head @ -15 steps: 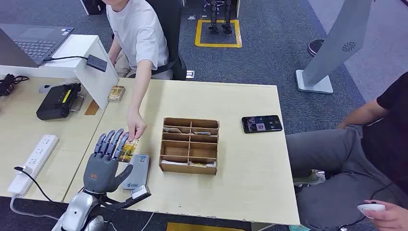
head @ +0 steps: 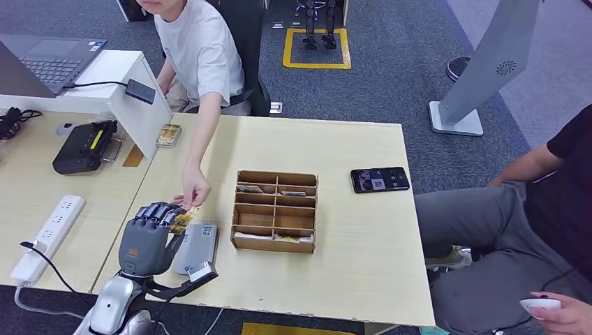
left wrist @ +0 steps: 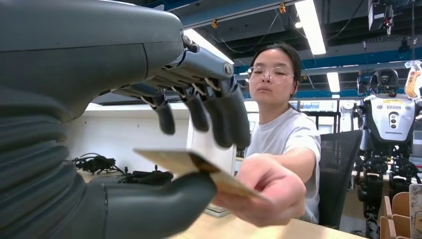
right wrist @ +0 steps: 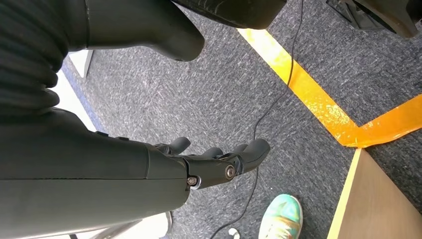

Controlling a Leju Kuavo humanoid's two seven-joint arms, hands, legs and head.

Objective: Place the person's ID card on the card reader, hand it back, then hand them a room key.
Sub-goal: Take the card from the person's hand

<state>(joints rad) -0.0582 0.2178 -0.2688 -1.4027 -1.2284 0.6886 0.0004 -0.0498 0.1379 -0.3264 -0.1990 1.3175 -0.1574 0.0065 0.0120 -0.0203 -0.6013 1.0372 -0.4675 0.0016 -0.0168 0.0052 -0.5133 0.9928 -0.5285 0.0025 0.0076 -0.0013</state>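
The left hand [head: 149, 241] is seen near the tabletop's [head: 349, 237] front-left edge, with its fingers curled over one ID card [head: 183, 220]. The card is also pinched by the person's hand [head: 194, 192]. From the left wrist, the card [left wrist: 199, 169] is seen lying on the thumb, under the fingers. One grey card reader [head: 195, 248] lies just beside the hand. One wooden box [head: 276, 211] stands nearby, with bare tabletop to its right. The right hand [right wrist: 214, 159] hangs above the carpet, holding nothing, fingers loosely apart.

floor: grey-blue carpet [head: 391, 91] with yellow tape square [head: 316, 49] | furniture: light wood table [head: 363, 237], black office chair [head: 246, 42], white partition [head: 129, 91] | light: long ceiling tubes [left wrist: 311, 25]
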